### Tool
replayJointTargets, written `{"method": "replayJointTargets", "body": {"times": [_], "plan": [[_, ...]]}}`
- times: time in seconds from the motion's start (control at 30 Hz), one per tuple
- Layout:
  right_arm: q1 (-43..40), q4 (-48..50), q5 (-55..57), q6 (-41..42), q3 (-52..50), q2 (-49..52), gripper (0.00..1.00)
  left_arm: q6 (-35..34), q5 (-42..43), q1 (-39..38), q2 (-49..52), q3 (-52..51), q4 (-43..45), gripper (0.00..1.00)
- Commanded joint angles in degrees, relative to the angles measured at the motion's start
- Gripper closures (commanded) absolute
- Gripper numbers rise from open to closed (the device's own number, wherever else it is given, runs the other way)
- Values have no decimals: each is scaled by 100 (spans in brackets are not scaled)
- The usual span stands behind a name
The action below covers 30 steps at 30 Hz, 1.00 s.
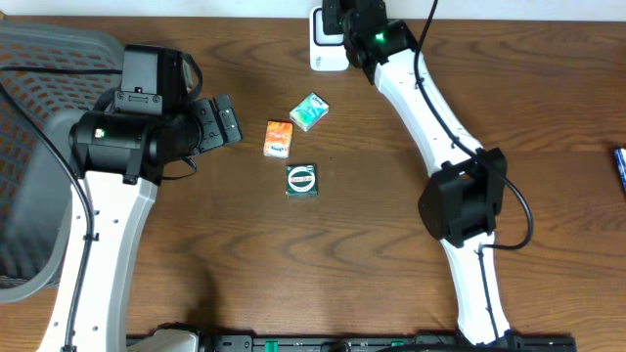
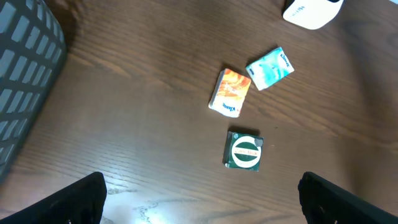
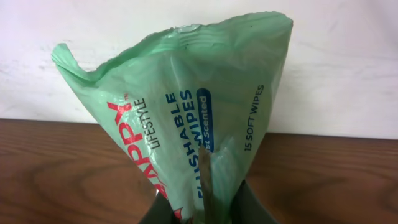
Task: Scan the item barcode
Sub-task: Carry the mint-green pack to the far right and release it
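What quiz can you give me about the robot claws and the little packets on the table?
1. True or false: the left claw is open and empty.
2. What does the right claw hold? A) flushable wipes pack B) banana C) cup
3. How many little packets lie on the wooden table?
Key: 1 true. 2 A. 3 three: orange packet, teal packet, dark green packet.

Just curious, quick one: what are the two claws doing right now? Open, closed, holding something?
Left gripper: open, empty.
Right gripper: closed on the green wipes pack.
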Motion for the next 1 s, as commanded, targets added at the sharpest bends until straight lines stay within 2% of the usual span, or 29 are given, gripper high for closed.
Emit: {"method": "replayJointTargets", "body": {"times": [0.0, 0.3, 0.97], "plan": [[28, 107, -52, 0, 63, 509, 99, 33, -35, 24, 2, 70, -15, 2], [37, 157, -52, 0, 66, 664, 99, 33, -35, 24, 2, 70, -15, 2], [-76, 186, -44, -2, 85, -57, 99, 33, -35, 24, 2, 70, -15, 2]]}}
